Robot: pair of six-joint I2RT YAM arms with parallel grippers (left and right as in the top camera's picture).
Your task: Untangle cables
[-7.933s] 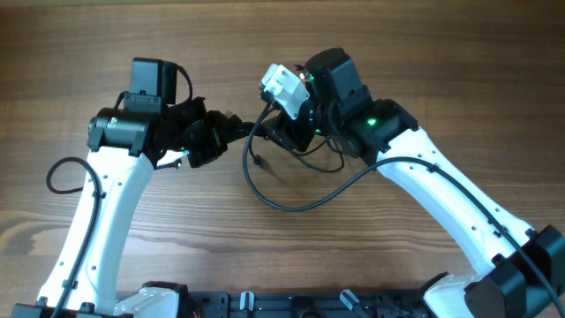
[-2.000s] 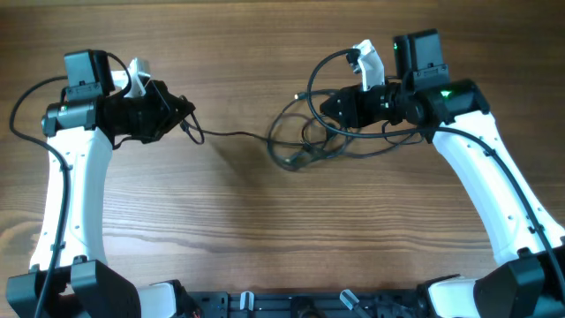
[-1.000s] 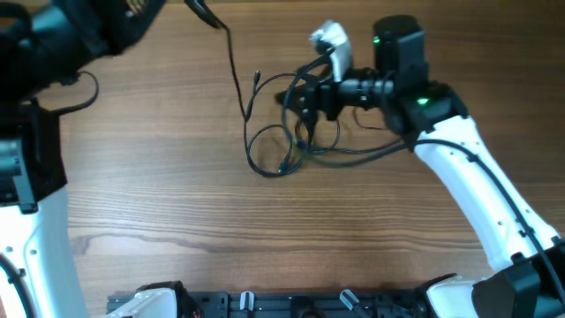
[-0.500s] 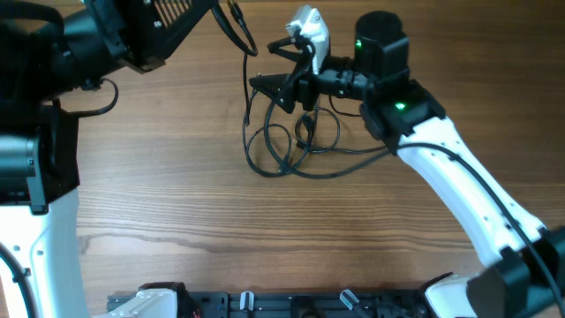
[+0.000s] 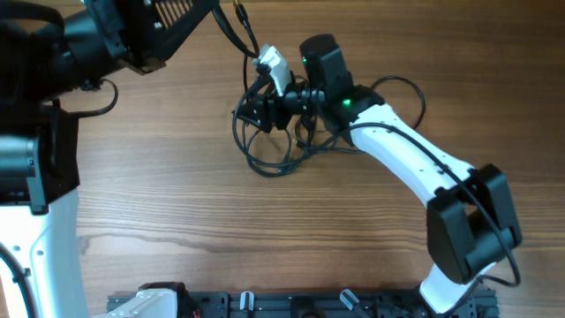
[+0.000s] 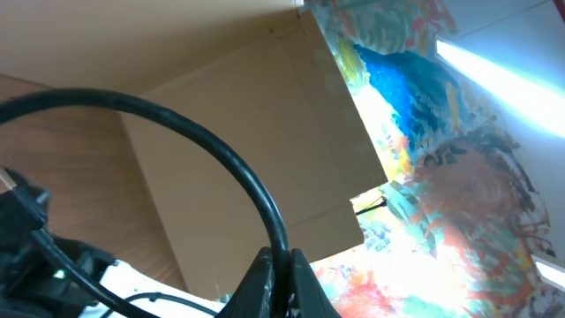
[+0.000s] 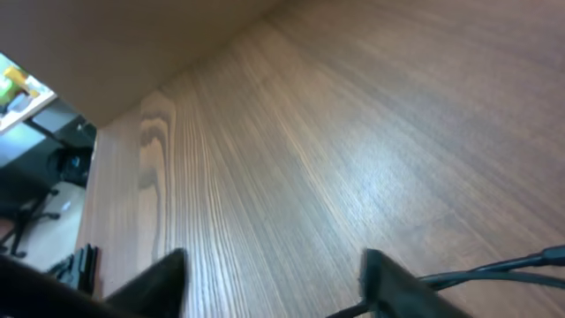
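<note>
A tangle of thin black cables (image 5: 275, 161) lies on the wooden table (image 5: 265, 238) at centre. One black cable strand (image 5: 245, 37) rises from it to my left gripper (image 5: 214, 11), which is lifted high at the top left. In the left wrist view the left gripper (image 6: 281, 284) is shut on this thick-looking black cable (image 6: 221, 152). My right gripper (image 5: 253, 111) is well above the upper left of the tangle. In the right wrist view the right gripper (image 7: 274, 284) is open, with bare wood between its fingers and cable strands (image 7: 494, 269) beside the right finger.
The right arm (image 5: 406, 163) stretches across the table from the lower right, with a loop of the loose cable above it. The left arm (image 5: 53, 132) fills the left edge. A black rail (image 5: 291, 305) runs along the front edge.
My right gripper has swung left and slightly down, still well above the upper left of the tangle. The left gripper stays raised with the cable strand in it.
</note>
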